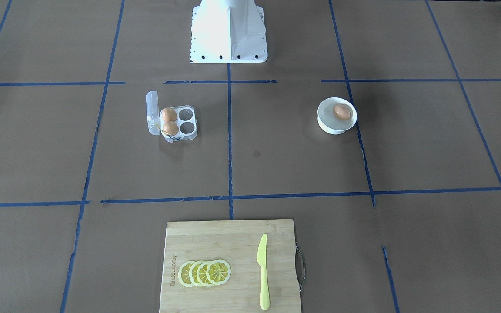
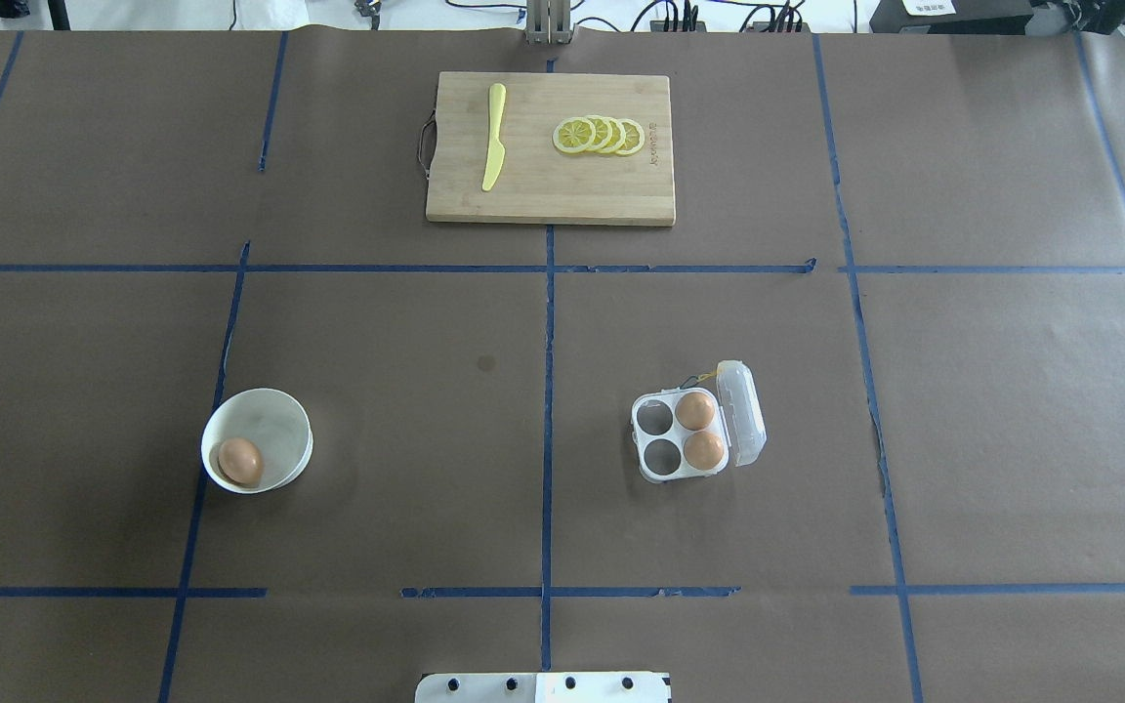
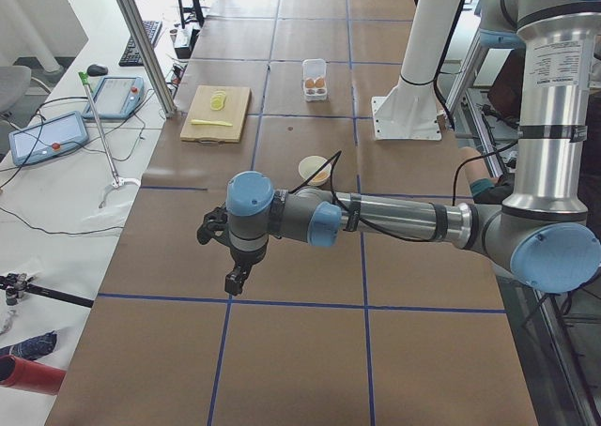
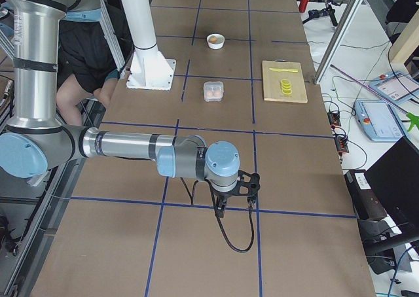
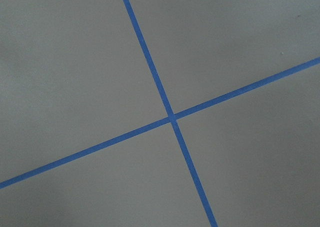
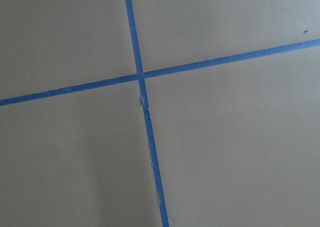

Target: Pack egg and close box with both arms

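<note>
One tan egg [image 1: 342,111] lies in a white bowl [image 1: 326,126]; it also shows in the overhead view [image 2: 239,460]. The clear four-cell box [image 1: 188,127] stands open with its lid [image 1: 151,111] upright, and two eggs [image 1: 168,114] fill the cells beside the lid. The other two cells are bare. My left gripper [image 3: 222,253] hangs over bare table far from the bowl. My right gripper [image 4: 235,196] hangs over bare table far from the box [image 4: 213,91]. Both show only in side views, and both are open. The wrist views show only taped paper.
A wooden cutting board [image 2: 523,195] with a yellow knife [image 2: 494,146] and lemon slices [image 2: 600,135] lies at the far edge. The white pedestal base [image 1: 228,34] stands at the robot's side. Blue tape lines cross the brown table cover.
</note>
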Controlling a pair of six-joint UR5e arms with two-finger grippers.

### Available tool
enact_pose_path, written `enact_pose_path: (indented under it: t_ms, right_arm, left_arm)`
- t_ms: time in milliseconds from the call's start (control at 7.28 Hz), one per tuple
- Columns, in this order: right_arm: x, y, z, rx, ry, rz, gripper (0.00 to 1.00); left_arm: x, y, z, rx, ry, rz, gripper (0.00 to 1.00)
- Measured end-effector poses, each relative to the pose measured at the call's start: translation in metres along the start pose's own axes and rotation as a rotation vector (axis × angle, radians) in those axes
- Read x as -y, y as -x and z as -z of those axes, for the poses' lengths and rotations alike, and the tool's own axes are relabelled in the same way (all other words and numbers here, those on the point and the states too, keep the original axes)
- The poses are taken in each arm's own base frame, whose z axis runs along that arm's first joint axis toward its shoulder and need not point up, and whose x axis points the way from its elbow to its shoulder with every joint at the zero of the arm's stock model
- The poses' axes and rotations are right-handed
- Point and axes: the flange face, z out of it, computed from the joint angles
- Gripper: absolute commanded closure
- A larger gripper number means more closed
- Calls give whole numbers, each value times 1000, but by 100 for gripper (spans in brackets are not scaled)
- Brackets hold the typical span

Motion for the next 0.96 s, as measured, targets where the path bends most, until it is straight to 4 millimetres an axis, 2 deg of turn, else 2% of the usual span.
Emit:
enact_pose_path:
  t_ms: [275,549,824,962]
  right_arm:
    - [0,0,0,-1,-2,2,0]
    - [1,3,2,5,-7,9,0]
    - [1,13,7,10,-17,28,0]
    - [5,22,10,10,-21,47,0]
  left_arm:
    - [11,-5,8,5,-21,-17,0]
    - [53,-27,30,18,-104,-101,0]
    - [87,-67,36,-24,-190,-171,0]
    - [104,-99,32,-95,-204,-144,0]
